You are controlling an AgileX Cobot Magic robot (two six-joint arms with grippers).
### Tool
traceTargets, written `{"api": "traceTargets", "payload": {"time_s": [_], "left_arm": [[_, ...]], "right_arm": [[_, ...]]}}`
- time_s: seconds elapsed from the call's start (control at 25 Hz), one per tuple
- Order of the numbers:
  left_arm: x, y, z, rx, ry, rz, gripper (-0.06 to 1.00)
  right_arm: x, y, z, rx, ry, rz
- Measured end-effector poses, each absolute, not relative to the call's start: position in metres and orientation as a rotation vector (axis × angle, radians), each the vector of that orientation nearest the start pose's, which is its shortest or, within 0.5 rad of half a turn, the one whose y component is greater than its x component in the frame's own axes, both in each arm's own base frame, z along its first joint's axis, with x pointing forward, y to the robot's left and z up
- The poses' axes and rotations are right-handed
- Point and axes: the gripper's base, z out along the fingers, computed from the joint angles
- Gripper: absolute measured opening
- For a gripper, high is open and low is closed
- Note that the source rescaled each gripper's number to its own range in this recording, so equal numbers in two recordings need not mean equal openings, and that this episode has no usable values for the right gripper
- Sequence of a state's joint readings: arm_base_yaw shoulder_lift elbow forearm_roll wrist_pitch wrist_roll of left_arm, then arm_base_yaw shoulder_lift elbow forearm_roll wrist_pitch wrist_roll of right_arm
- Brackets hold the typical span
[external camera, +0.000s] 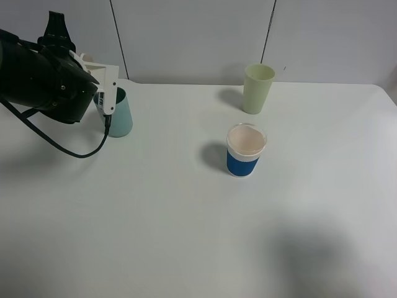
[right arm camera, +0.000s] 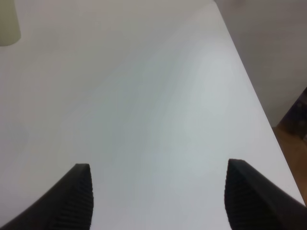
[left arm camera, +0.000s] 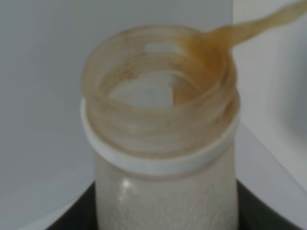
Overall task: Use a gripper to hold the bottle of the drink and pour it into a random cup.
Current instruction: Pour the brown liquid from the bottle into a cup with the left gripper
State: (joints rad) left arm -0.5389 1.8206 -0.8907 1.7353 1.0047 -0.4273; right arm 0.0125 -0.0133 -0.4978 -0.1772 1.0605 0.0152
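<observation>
At ten o'clock on the desk (external camera: 186, 217), the left gripper (external camera: 107, 108) is clamped tight around the tilted bottle (left arm camera: 163, 143) over the teal cup (external camera: 122, 118); drink (left arm camera: 249, 28) streams out, seemingly into it. Pouring is underway; emptying is left.

In the left wrist view the small translucent plastic bottle (left arm camera: 163, 158) was blurred, its lower body cut off at the edge, as was the thin brown drink stream (left arm camera: 254, 26). In the high view it was hidden behind the white-headed left end effector (external camera: 105, 108). Only a corner of the pale yellow-green plastic tumbler (right arm camera: 8, 24) was caught by the right wrist view.
</observation>
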Motion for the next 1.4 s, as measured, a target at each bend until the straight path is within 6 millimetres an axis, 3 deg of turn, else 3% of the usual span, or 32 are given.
{"api": "traceTargets", "payload": {"time_s": [1.4], "left_arm": [[0.3235, -0.1143, 0.1867, 1.607, 1.644, 1.570, 0.00]], "right_arm": [[-0.0072, -0.0141, 0.2776, 0.012, 2.026, -0.194]]}}
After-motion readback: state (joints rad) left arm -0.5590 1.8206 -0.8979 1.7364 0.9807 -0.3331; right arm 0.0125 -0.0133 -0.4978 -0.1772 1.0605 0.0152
